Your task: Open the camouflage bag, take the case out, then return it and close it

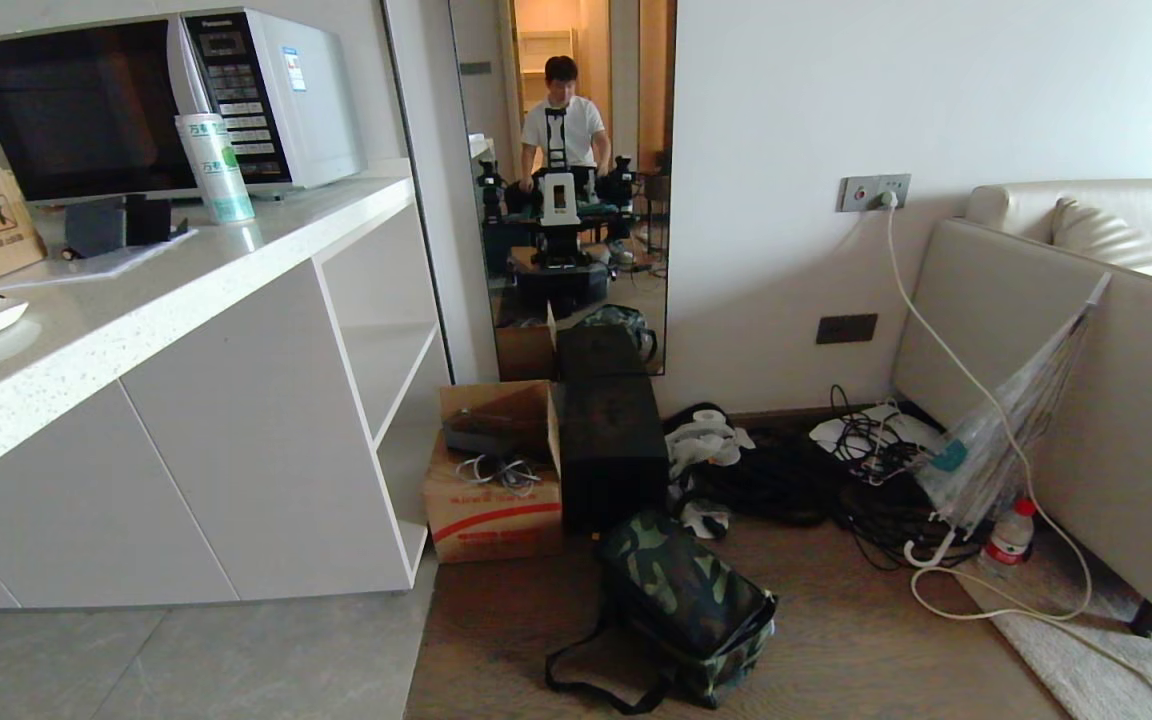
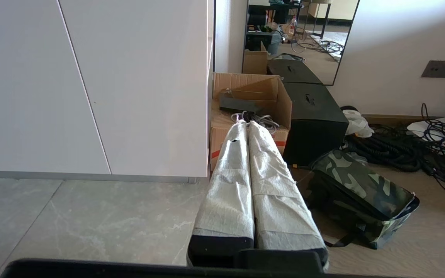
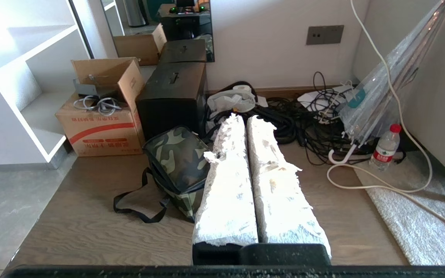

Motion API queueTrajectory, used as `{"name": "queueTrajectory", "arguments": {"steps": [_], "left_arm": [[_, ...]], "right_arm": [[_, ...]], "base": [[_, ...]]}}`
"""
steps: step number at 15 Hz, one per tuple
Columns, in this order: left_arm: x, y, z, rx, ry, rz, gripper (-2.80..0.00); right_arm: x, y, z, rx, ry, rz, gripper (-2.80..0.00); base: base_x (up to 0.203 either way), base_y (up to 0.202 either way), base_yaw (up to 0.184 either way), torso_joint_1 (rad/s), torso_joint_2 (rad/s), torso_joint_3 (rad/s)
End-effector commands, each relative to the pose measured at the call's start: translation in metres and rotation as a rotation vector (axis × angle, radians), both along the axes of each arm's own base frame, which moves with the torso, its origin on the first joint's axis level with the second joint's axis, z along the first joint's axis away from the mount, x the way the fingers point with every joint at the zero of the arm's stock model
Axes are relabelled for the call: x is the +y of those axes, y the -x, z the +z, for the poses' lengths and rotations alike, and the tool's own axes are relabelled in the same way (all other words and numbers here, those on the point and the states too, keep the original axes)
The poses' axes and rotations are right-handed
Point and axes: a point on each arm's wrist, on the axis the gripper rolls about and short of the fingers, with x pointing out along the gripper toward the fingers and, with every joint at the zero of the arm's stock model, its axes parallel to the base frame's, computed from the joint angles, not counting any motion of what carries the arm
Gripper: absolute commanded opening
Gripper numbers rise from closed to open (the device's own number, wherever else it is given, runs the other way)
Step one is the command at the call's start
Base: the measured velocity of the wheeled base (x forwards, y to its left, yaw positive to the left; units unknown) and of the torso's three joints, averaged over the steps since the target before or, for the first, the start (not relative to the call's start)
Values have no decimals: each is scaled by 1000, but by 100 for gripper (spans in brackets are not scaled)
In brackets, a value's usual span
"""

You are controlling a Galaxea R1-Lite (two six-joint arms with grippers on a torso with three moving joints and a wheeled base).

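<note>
A: Where do we find the boxy soft camouflage fabric bag (image 1: 688, 605)?

B: On the wooden floor, just before the tall plain black box (image 1: 612, 452), lid seemingly shut, black strap (image 1: 586, 675) trailing.

A: Our grippers?

B: Left gripper (image 2: 244, 125) and right gripper (image 3: 244, 119) both pressed together, empty, well apart from it.

A: Handling?

B: Floppy fabric, probably weighted by a rigid case inside; we'd take the lid edge.

Left tool (image 2: 247, 123) — long fingers wrapped in white tape, right tool (image 3: 243, 120) — frayed white wrap, black bases
</note>
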Motion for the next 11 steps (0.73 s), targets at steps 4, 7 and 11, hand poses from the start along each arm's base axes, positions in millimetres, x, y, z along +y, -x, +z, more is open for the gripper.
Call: {"name": "queueTrajectory", "arguments": {"steps": [4,7,11], "left_arm": [[0,0,0,0,1,2,-280],[0,0,0,-1,1,2,-280],[0,0,0,0,1,1,-280]], "right_arm": [[0,0,0,3,-11,-1,-280],[0,0,0,1,-10,0,-280],[0,0,0,1,-8,-1,-280]], "base": [[0,0,0,0,0,0],[0,0,0,0,0,0],[0,0,0,0,0,0]]}}
